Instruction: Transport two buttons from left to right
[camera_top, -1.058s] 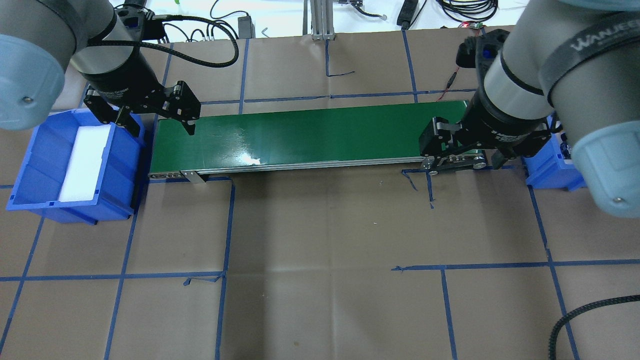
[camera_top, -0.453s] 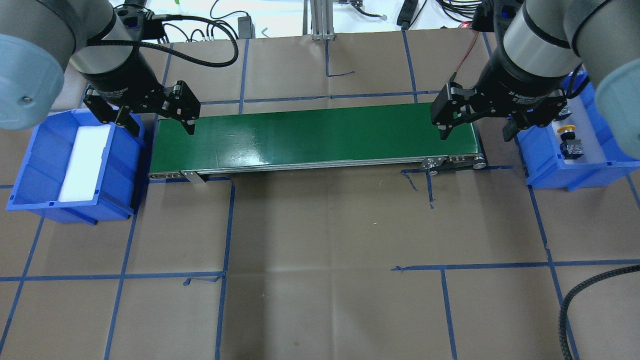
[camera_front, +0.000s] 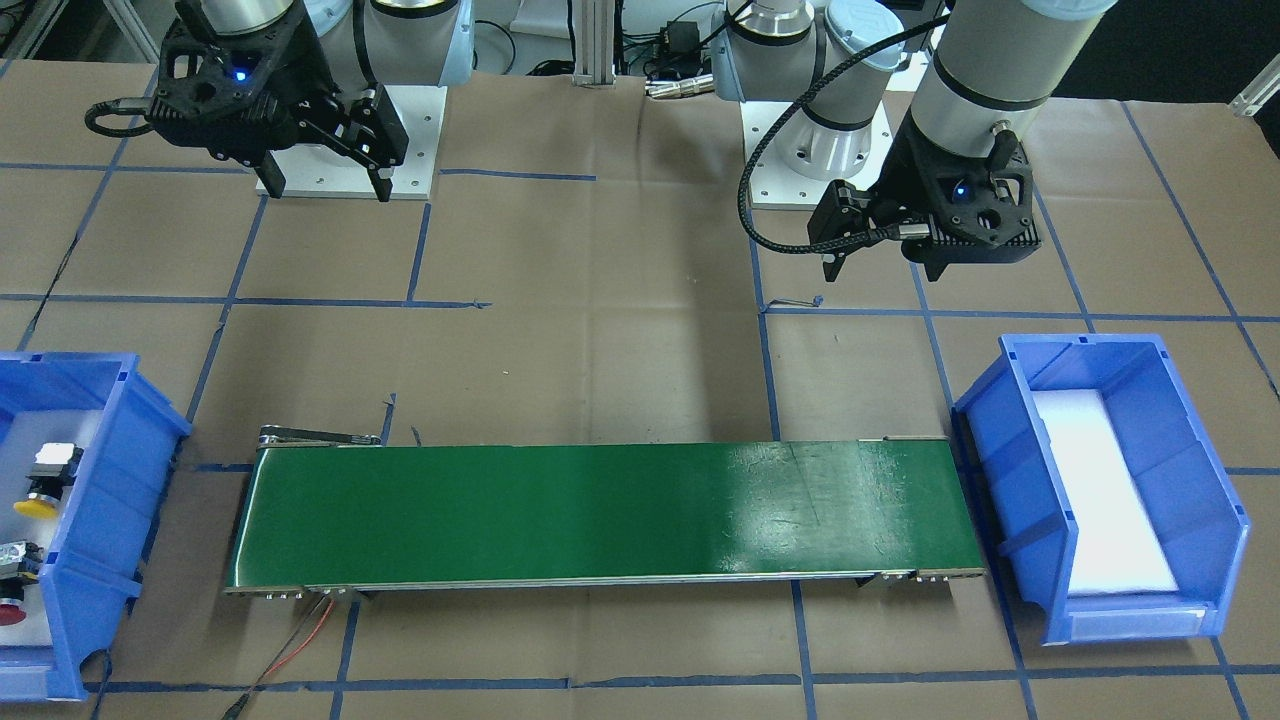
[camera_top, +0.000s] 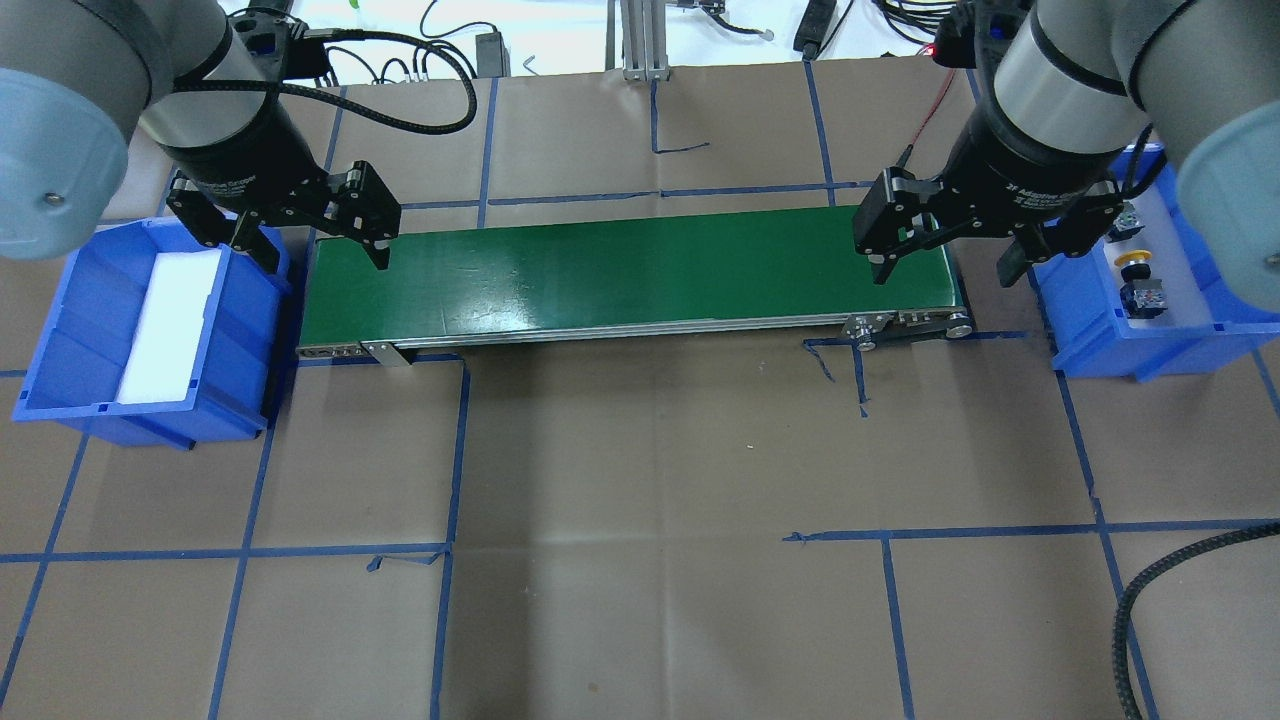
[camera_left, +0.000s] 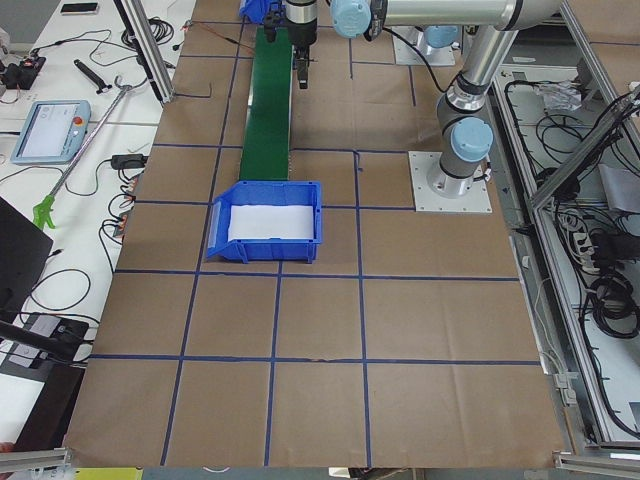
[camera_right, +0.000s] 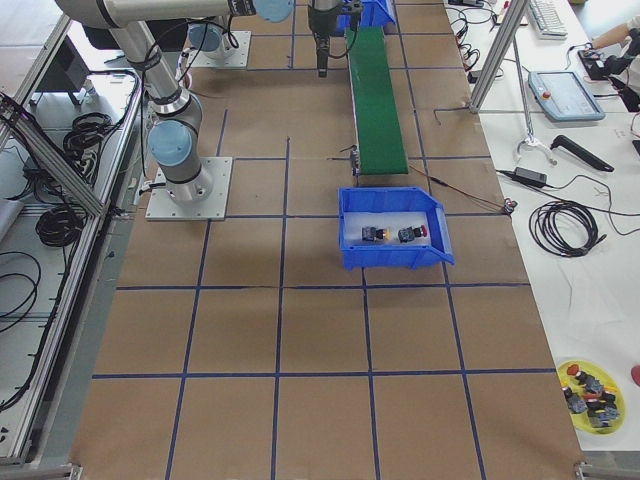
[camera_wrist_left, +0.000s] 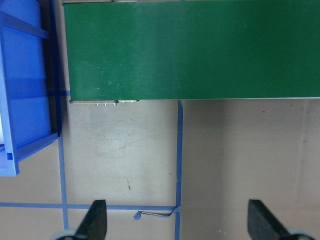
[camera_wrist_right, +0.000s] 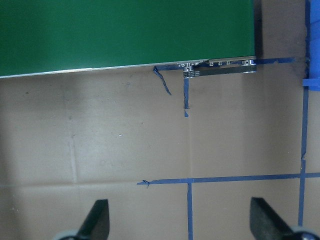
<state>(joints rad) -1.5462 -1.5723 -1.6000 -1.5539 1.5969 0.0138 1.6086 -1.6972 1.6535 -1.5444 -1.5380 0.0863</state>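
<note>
The yellow button (camera_top: 1138, 280) and the red button (camera_top: 1125, 222) lie on white foam in the blue bin (camera_top: 1100, 352) at the belt's right end. In the front view the yellow button (camera_front: 45, 487) and the red one (camera_front: 10, 590) lie one behind the other in that bin (camera_front: 120, 470). They also show in the right side view (camera_right: 390, 234). My right gripper (camera_top: 943, 272) hangs open and empty above the paper beside the belt's right end, left of the bin. My left gripper (camera_top: 322, 258) hangs open and empty above the paper beside the belt's left end. Both wrist views show spread fingertips with nothing between them, the left wrist's (camera_wrist_left: 95, 222) and the right wrist's (camera_wrist_right: 97, 220).
A green conveyor belt (camera_top: 630, 270) runs across the table between the two bins. The left blue bin (camera_top: 60, 330) holds only a white foam pad. Brown paper with blue tape lines covers the table. Cables lie along the far edge.
My right gripper has lifted and pulled back from the belt's near right corner, uncovering the right bin and the buttons. It stays open. The left arm has not moved.
</note>
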